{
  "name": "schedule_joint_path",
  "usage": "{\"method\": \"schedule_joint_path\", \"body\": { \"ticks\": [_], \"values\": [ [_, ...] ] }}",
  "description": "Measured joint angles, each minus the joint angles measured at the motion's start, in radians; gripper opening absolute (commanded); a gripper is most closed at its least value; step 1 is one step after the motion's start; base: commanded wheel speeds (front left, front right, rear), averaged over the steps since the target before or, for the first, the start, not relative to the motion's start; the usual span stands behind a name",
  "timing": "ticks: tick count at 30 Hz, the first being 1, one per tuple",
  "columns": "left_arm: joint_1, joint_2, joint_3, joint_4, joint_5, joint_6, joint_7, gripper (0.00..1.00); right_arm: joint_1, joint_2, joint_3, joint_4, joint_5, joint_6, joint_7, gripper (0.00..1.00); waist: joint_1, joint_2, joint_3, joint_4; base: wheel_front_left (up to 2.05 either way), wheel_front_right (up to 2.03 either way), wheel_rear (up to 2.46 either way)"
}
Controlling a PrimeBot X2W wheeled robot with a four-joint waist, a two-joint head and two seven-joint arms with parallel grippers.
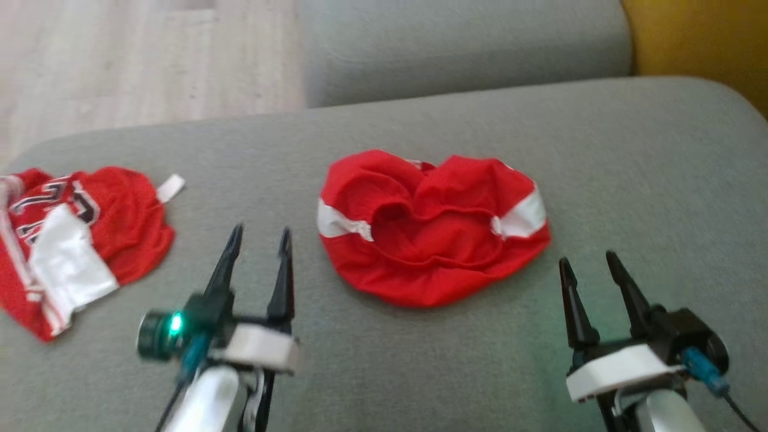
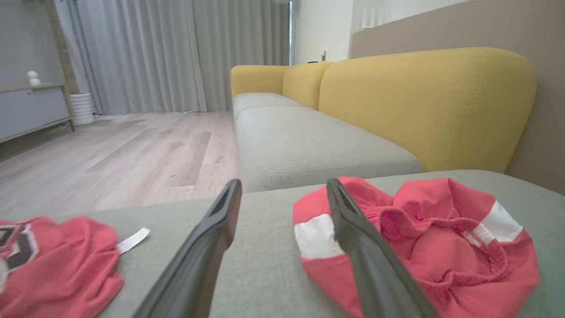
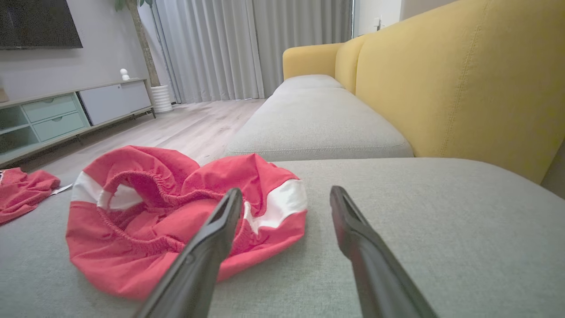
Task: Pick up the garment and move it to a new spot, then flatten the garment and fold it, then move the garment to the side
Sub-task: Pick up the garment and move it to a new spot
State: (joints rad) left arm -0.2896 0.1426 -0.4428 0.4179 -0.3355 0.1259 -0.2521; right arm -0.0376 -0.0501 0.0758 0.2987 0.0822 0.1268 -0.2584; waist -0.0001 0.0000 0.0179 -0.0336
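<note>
**Head view.** The garment (image 1: 429, 231), red shorts with a white stripe down each side, lies crumpled in a rounded heap just toward 1 o'clock of centre on a grey seat cushion (image 1: 420, 366), its elastic waistband gaping upward. A red jersey (image 1: 90, 240) with white panels and dark lettering lies at 9 o'clock, well apart from the garment. The left gripper (image 1: 259, 235) stands at 7 o'clock, between the two pieces of clothing, jaws spread and empty. The right gripper (image 1: 588, 259) stands at 4 o'clock, just below the garment's right corner, jaws likewise wide and empty. A second cushion (image 1: 462, 48) lies at 12 o'clock, wood floor (image 1: 150, 60) at 11 o'clock and a yellow backrest (image 1: 702, 42) at 1 o'clock.

**Left wrist view.** The gripper's two dark fingers (image 2: 366, 256) rise well apart with bare cushion between them. The garment sits at 4 o'clock; the right-hand finger crosses in front of its striped edge, and contact cannot be judged. The jersey lies at 8 o'clock. Grey curtains (image 2: 176, 53) hang at 11 o'clock.

**Right wrist view.** The fingers (image 3: 205, 251) are wide apart, with nothing between them. The garment lies at 8 o'clock, its right part passing behind the left-hand finger. A low cabinet (image 3: 57, 115) stands at 10 o'clock.
</note>
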Motion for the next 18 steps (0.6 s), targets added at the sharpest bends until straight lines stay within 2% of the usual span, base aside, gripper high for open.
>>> {"method": "schedule_joint_path", "body": {
  "ticks": [9, 13, 18],
  "values": [
    [0.289, -0.044, 0.144, -0.279, 0.115, 0.060, 0.000, 1.00, 0.078, 0.003, -0.019, -0.029, 0.019, 0.000, 0.000, 1.00, -0.0001, 0.0000, -0.067, 0.079, 0.00, 0.00, 0.00],
    [0.421, -0.068, 0.162, -0.332, 0.153, 0.060, 0.000, 1.00, 0.124, 0.004, -0.029, -0.046, 0.023, 0.000, 0.000, 1.00, -0.0002, 0.0000, -0.092, 0.100, 0.00, 0.00, 0.00],
    [0.449, -0.076, 0.172, -0.349, 0.171, 0.049, 0.000, 1.00, 0.153, 0.005, -0.036, -0.056, 0.022, 0.000, 0.000, 1.00, 0.0000, 0.0000, -0.098, 0.117, 0.00, 0.00, 0.00]
  ]
}}
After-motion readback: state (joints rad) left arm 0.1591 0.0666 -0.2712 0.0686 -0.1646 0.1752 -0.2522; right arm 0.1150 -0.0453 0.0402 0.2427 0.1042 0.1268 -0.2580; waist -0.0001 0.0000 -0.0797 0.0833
